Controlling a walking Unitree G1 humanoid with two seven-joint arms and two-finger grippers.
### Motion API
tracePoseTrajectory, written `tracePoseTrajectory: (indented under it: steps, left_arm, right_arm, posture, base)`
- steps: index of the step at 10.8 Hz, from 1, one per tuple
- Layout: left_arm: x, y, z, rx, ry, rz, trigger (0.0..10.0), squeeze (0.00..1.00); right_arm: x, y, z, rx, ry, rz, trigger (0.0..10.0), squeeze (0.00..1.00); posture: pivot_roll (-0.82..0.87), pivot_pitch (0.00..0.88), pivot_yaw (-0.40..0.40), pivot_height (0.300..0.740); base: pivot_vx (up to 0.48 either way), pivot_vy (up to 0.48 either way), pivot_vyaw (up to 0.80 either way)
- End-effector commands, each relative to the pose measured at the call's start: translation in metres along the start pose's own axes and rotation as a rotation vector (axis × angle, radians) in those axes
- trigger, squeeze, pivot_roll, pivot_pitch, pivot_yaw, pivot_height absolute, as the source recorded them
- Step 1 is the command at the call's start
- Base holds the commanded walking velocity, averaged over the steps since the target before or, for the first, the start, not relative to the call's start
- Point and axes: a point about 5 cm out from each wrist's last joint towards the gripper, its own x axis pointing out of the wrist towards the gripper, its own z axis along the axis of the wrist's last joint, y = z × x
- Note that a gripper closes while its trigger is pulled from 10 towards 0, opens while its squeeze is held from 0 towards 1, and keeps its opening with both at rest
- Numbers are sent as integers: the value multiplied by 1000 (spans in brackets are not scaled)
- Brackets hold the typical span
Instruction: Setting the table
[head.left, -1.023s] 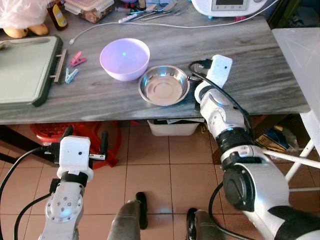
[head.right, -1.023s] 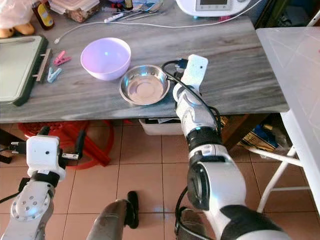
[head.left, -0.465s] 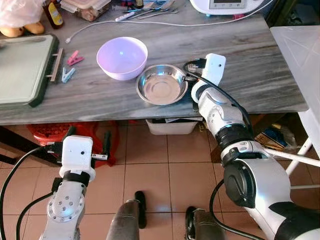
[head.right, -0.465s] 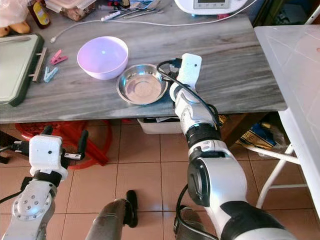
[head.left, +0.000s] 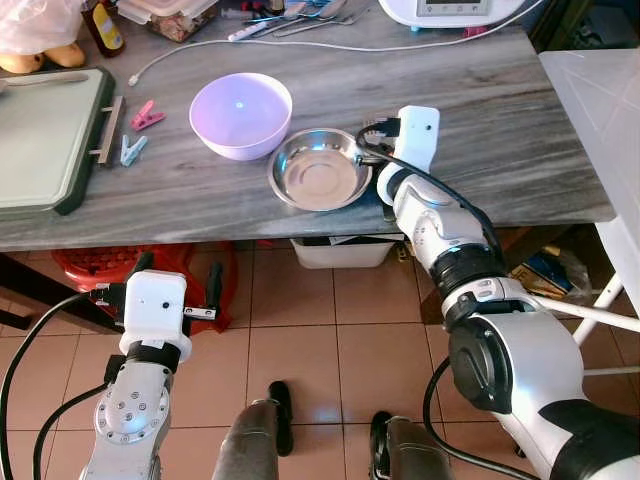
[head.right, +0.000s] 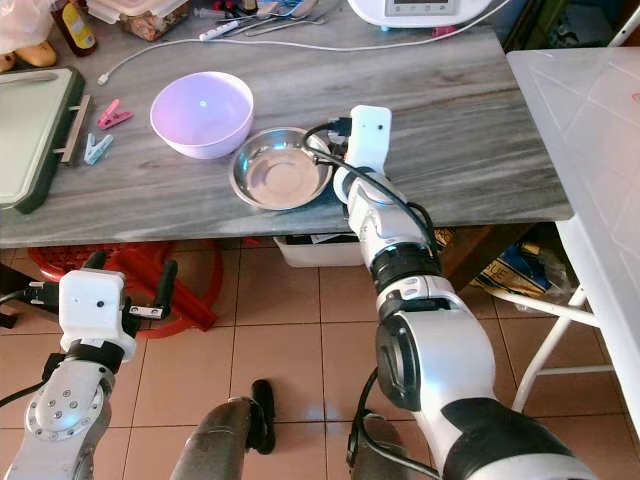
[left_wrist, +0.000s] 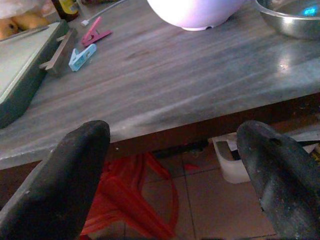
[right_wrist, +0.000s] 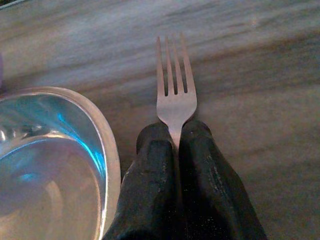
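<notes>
A metal fork is sitting pinched between the two black fingers of the right gripper, tines pointing away from the wrist cam, w/ the fingers clamped tight on the neck just below the tines. In that wrist view the fork is hovering over or lying on the grey wood-grain table; can't tell which. Just beside it, at lower left of that frame, a shiny steel bowl is sitting w/ its rim close to the fingers. In the head views the steel bowl is resting near the table's front edge at centre frame, and the right arm is reaching up from lower right, its white wrist block touching or nearly touching the bowl's right rim. A lilac bowl is sitting just beside the steel one, up and to the left. Further left, pink and blue clothes pegs are lying beside a green tray at the left edge. A white cable is running across the top of the frame. The left gripper is hanging low at lower left, below the table edge over the tiled floor, its fingers spread wide apart, holding nothing.
</notes>
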Motion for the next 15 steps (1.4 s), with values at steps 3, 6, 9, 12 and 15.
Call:
tracePoseTrajectory:
  steps: [3,6,9,12,15]
  left_arm:
    - [-2,2,-2,5,15,10,10000,0]
    - [-1,0,-2,1,10,9,10000,0]
    - [2,0,0,2,-2,11,10000,0]
    - [6,-1,2,0,-20,7,10000,0]
    - [10,-2,3,-11,-44,13,10000,0]
  right_arm:
    - [-2,-1,-26,-43,93,14,10000,0]
    - [-3,-6,-28,-43,90,-4,10000,1000]
    - [-5,-13,-19,-106,18,-17,10000,1000]
    - [-9,-23,-5,-109,-64,-53,10000,933]
    - [-24,-32,10,-63,-252,-84,10000,0]
  posture:
    - [141,299,60,740]
    - [142,293,59,740]
    - [137,277,58,740]
    - [130,258,50,740]
    - [115,227,48,740]
  base:
    - [0,0,0]
    - [0,0,0]
    - [0,0,0]
    - [0,0,0]
    - [0,0,0]
